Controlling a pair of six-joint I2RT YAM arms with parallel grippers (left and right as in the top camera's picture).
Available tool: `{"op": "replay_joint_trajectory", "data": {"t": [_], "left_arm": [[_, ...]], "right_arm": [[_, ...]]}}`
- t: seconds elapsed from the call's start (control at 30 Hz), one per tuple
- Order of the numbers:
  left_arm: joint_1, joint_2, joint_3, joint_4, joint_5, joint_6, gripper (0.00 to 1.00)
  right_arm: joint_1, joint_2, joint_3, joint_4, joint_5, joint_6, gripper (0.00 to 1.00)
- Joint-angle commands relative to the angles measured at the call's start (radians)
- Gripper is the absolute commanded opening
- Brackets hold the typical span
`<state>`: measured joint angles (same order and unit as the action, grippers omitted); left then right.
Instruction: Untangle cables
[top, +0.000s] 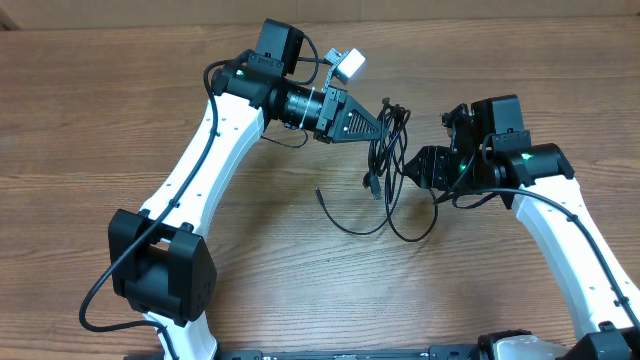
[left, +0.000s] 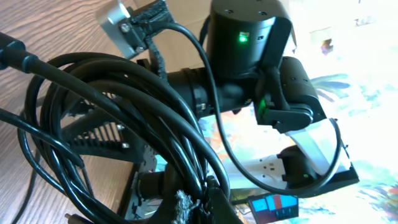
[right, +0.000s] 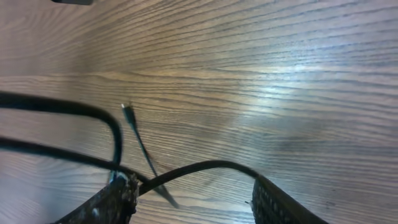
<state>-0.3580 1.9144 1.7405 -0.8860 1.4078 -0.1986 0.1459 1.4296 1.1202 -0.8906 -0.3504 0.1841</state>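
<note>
The cables (top: 392, 150) were seen gathered between the two arms. Their upper part was pinched in the left gripper (top: 385, 122), whose jaws were closed on the bundle. In the left wrist view, the same cords (left: 124, 124) were seen crowded against the camera in several overlapping turns.

From that pinch the bundle was drawn out roughly from the far side of the table (top: 500, 290) towards the near side. Its lower loops (top: 405, 225) were spread on the wood, and one free end (top: 320, 190) was thrown off to the left.

The right gripper (top: 412, 166) was set just beside the bundle on its right, aimed across the long axis, not along it. Its jaws were seen standing well apart in the right wrist view (right: 193, 196). One strand (right: 205, 167) was arched through the gap and nothing was clamped. Whether that strand was touched by the finger (right: 118, 198) could not be told.

The loose lower loops were judged to be nearer the right gripper. The coming move was therefore taken to depend on a sideways pull to the right, away from the held end.
</note>
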Motion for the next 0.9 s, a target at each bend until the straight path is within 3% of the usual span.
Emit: {"op": "replay_joint_trajectory", "data": {"t": [0.0, 0.3, 0.57, 0.6, 0.63, 0.67, 0.8, 0.87], "left_arm": [[0.005, -0.012, 0.013, 0.005, 0.080, 0.027, 0.04], [0.006, -0.012, 0.013, 0.009, 0.080, 0.028, 0.04], [0.006, -0.012, 0.013, 0.008, 0.058, 0.027, 0.04], [0.006, -0.012, 0.013, 0.008, 0.058, 0.027, 0.04], [0.006, -0.012, 0.013, 0.009, 0.058, 0.027, 0.04], [0.006, -0.012, 0.013, 0.009, 0.055, 0.027, 0.04], [0.006, -0.012, 0.013, 0.008, 0.056, 0.027, 0.04], [0.006, -0.012, 0.013, 0.008, 0.056, 0.027, 0.04]], "right_arm": [[0.001, 0.021, -0.003, -0.005, 0.065, -0.040, 0.58], [0.001, 0.111, -0.004, -0.066, 0.001, -0.042, 0.58], [0.001, 0.118, -0.004, -0.134, -0.167, -0.182, 0.60], [0.001, 0.118, -0.004, -0.146, -0.164, -0.195, 0.56], [0.001, 0.118, -0.004, -0.148, -0.141, -0.193, 0.36], [0.001, 0.118, -0.004, -0.149, -0.129, -0.193, 0.31], [0.001, 0.118, -0.004, -0.142, -0.079, -0.185, 0.27], [0.001, 0.118, -0.004, -0.129, -0.049, -0.167, 0.36]]}}
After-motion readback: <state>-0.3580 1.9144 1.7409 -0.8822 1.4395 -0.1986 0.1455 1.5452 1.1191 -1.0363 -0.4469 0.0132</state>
